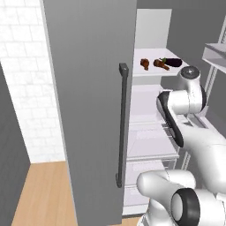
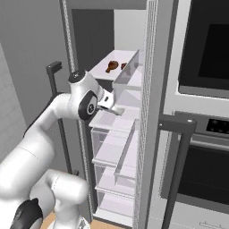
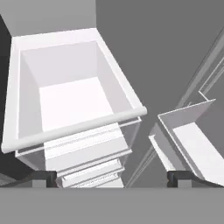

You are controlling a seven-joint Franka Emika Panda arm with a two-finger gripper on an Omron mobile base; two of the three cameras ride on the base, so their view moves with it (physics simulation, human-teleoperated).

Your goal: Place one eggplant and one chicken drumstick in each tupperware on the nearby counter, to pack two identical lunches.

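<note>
the gripper (image 3: 112, 178) is seen in the hand view with its two dark finger tips (image 3: 43, 178) set wide apart at the bottom corners, and nothing is held between them. below the tips a white bin (image 3: 74, 131) with a rounded front rim is looked into from above; it holds nothing, and further white drawers (image 3: 87, 168) are stacked under it. to the right of the bin a white door tray (image 3: 192, 144) is seen at an angle, well apart from the fingers.

in the right base view the hand is partly seen beyond the wrist (image 2: 85, 100), which is reached into the open fridge (image 2: 120, 134) beside a clear door bin (image 2: 127, 78). in the left base view the forearm (image 1: 185, 101) is bent inside the fridge opening, in front of the white shelves (image 1: 148, 114).

on the upper shelf (image 1: 152, 70) above the arm, two brown chicken drumsticks are lain: one drumstick (image 1: 145, 63) to the left, and a second drumstick (image 1: 161, 65) just beside a dark purple eggplant (image 1: 173, 62), which is set at the right of the shelf. whether the second drumstick and the eggplant touch cannot be told. in the right base view one drumstick (image 2: 112, 66) is seen on the same shelf, and another brown piece is half hidden behind the door bin.

the grey fridge door (image 1: 88, 106) with its dark bar handle (image 1: 122, 126) is stood open at the left. a wooden floor (image 1: 39, 194) and white tiled wall (image 1: 26, 79) are seen beyond it. an oven (image 2: 201, 134) is set at the right of the fridge.
</note>
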